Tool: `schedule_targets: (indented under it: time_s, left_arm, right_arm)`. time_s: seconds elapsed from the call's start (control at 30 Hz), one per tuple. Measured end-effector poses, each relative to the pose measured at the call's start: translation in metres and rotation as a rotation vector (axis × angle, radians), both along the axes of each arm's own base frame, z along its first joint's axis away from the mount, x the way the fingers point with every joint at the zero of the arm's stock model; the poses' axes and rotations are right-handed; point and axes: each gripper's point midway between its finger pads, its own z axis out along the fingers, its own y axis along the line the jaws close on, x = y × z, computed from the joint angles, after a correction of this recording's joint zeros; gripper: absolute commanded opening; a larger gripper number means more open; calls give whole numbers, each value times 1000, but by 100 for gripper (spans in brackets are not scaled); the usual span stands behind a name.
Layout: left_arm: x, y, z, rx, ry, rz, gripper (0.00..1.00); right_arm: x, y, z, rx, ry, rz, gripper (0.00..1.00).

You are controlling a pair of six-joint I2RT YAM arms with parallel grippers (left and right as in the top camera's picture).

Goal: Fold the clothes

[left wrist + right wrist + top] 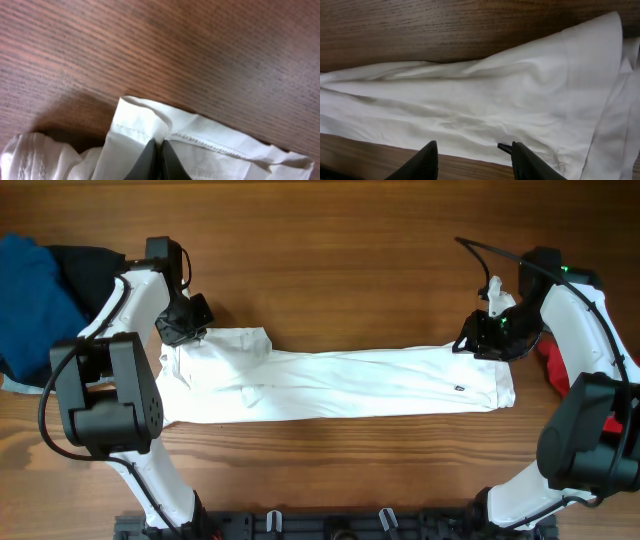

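Note:
A white garment (340, 383) lies stretched flat across the wooden table, from left to right. My left gripper (190, 330) sits at its upper left corner; in the left wrist view the jaws (158, 145) are shut on the stitched hem of the white garment (210, 150). My right gripper (480, 340) hovers over the garment's upper right end. In the right wrist view its jaws (472, 150) are open and empty above the white cloth (485, 100), near a small black label (504, 147).
A pile of blue (30, 295) and black clothes (85, 265) lies at the table's far left. A red item (555, 365) lies at the right edge behind my right arm. Bare wood runs along the back and front.

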Motion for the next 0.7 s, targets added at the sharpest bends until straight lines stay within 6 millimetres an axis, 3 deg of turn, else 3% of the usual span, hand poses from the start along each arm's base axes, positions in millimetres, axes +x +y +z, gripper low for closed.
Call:
schedule_targets:
  time_s: [0.17, 0.23, 0.3, 0.4, 0.47, 0.57, 0.7]
  left_arm:
    - [-13, -6, 1, -33, 49, -6, 4]
    - [-19, -11, 12, -60, 58, -8, 4]
    - [-22, -14, 34, -77, 25, -9, 4]
    - [-29, -18, 94, -88, -99, -18, 4]
    - [-41, -20, 111, -91, -105, -19, 4]
    - [-60, -21, 116, -96, -53, -17, 4]
    - [-81, -23, 104, -103, 31, -12, 4]
  right_arm:
    - [0, 0, 0, 0, 0, 0, 48]
    - [0, 0, 0, -1, 1, 0, 47]
    - [0, 0, 0, -1, 0, 0, 47]
    - [0, 0, 0, -1, 1, 0, 47]
    - [0, 0, 0, -1, 0, 0, 48]
    - [0, 0, 0, -1, 1, 0, 47]
    - [0, 0, 0, -1, 1, 0, 47]
